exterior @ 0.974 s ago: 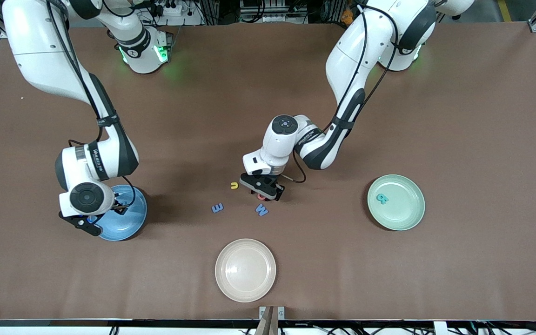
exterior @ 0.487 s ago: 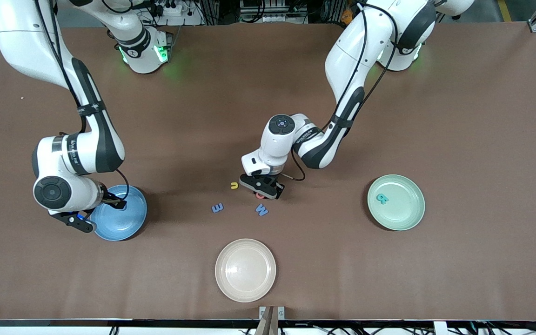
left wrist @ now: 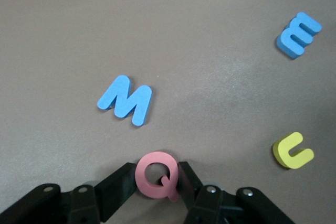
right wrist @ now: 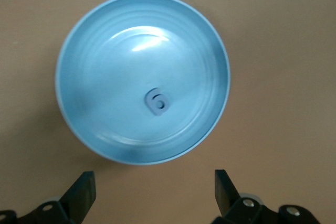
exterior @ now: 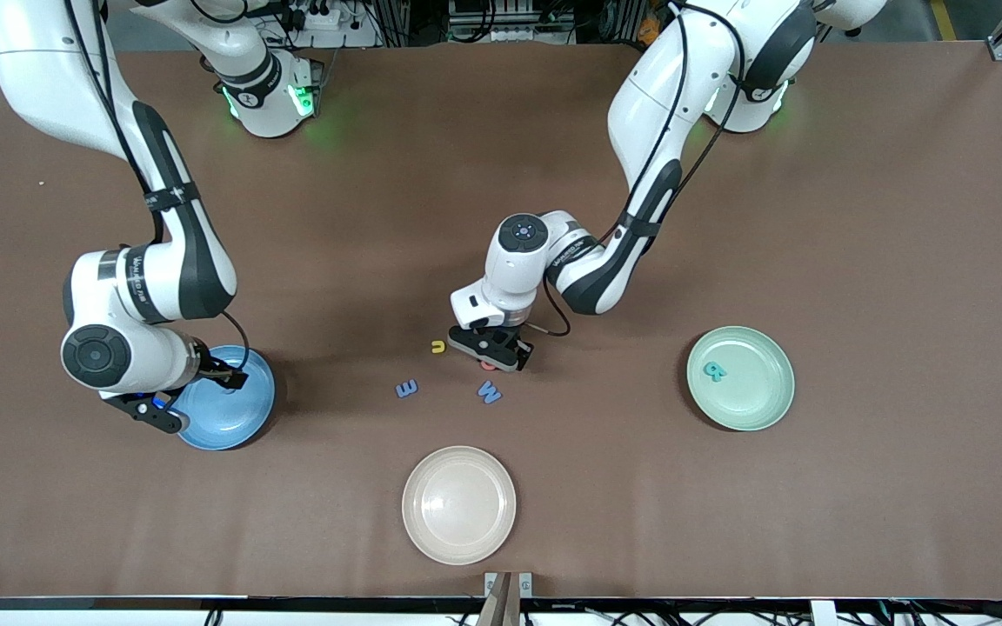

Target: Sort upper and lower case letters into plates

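Front view first, and nearest the camera sits the cream-white plate (exterior: 458, 505), bare, close to the table (exterior: 858, 217) edge. Up from there, the blue M (exterior: 490, 393) and the blue E (exterior: 406, 389) lie flat on the brown surface, side by side but apart. Just above them the left gripper (exterior: 490, 351) is right down at the tabletop, and the left wrist view tells the story: its two black fingers (left wrist: 118, 184) are pinched narrow on either side of the pink Q (left wrist: 156, 175), touching it on both flanks. The Q's round top pokes out past the fingertips. A small yellow u (exterior: 438, 347) sits just beside that gripper, toward the right arm's end.

Out at the left arm's end, the mint green plate (exterior: 740, 378) holds one teal letter (exterior: 715, 371), which I can't read for certain. At the right arm's end, the blue plate (exterior: 225, 409) is partly covered by the right arm's wrist. The right gripper (right wrist: 152, 192) hangs over the table just beside the plate's rim, fingers spread wide and holding nothing. From the right wrist view, one small grey-blue letter (right wrist: 157, 100) rests near the middle of the blue plate; it looks like a lowercase b or a 6.
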Controlling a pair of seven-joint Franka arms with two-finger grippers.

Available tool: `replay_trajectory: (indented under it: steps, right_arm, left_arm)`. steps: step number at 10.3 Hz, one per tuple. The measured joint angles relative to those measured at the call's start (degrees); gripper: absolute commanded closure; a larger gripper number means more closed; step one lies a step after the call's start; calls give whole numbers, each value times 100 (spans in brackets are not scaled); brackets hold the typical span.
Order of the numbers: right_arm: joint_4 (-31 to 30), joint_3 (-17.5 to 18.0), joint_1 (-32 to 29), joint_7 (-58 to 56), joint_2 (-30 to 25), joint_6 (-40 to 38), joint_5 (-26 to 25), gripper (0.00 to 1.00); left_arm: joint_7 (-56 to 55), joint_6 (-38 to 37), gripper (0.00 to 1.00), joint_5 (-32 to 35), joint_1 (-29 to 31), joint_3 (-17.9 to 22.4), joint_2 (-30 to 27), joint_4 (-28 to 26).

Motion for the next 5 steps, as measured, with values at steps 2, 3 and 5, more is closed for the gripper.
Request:
replay_trajectory:
  steps: [2,3,5]
  right_arm:
    - [56,247,21,29,-19,13,90,0]
    - [61,323,38,43,-19,56,303,0]
    - [64,350,45,117,-18,130,581,0]
  left_arm:
    - [-18,-54,65,0,2,1,-16,-1]
    - [-29,-100,65,0,7,1,-30,-1]
    - [-32,-386,65,0,20,11,-122,0]
